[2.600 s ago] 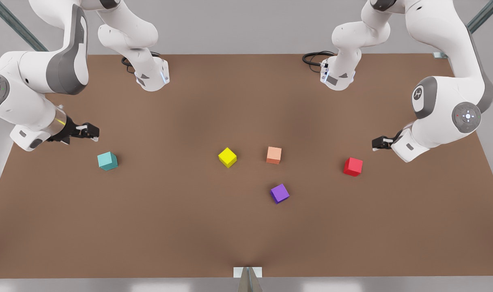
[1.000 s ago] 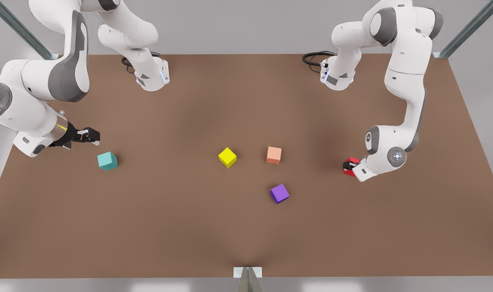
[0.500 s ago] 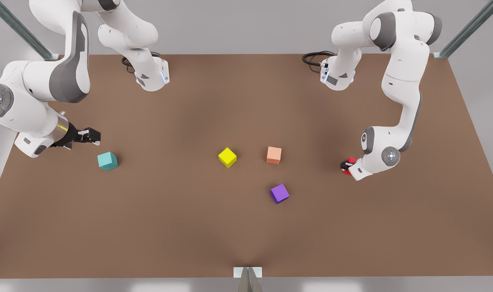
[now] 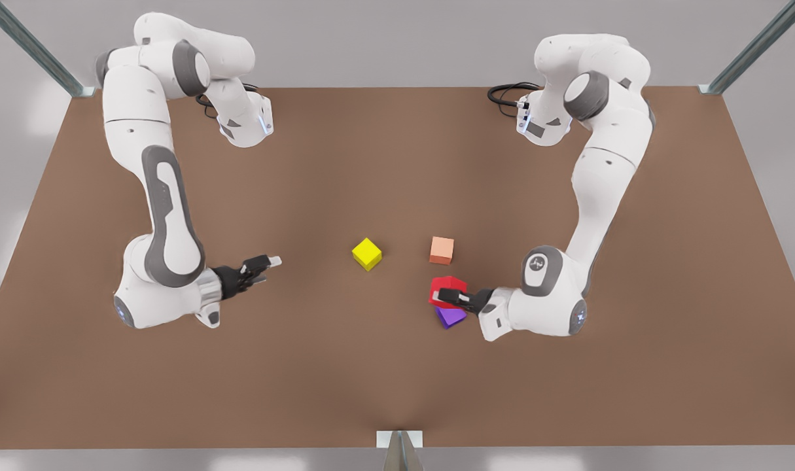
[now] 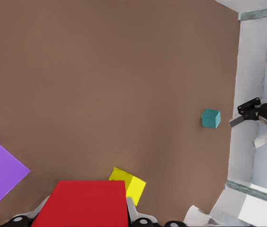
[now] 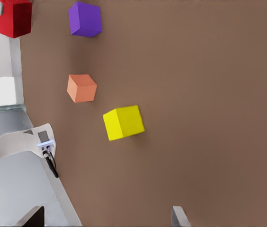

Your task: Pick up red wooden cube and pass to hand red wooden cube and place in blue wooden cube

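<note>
Brown matte tabletop [image 4: 397, 163]; grey wall [image 4: 397, 39] and slanted metal struts [image 4: 31, 49] behind.

Left gripper [image 4: 446, 297]: jaws pinching the red cube [image 4: 448, 286], at 4 o'clock from the yellow cube [image 4: 367, 254]; orange cube [image 4: 441, 250] at 12, purple cube [image 4: 451, 316] at 6, partly covered.

Right gripper [image 4: 266, 265]: jaws spread, holding nothing; blue-green cube [image 5: 210, 118] near it on the tabletop.

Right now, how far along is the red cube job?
Done: pickup; the left pincer grips the red wooden cube above the purple cube. In hand: it faces the open right pincer, apart. Left: handover, placing at the blue wooden cube.
</note>
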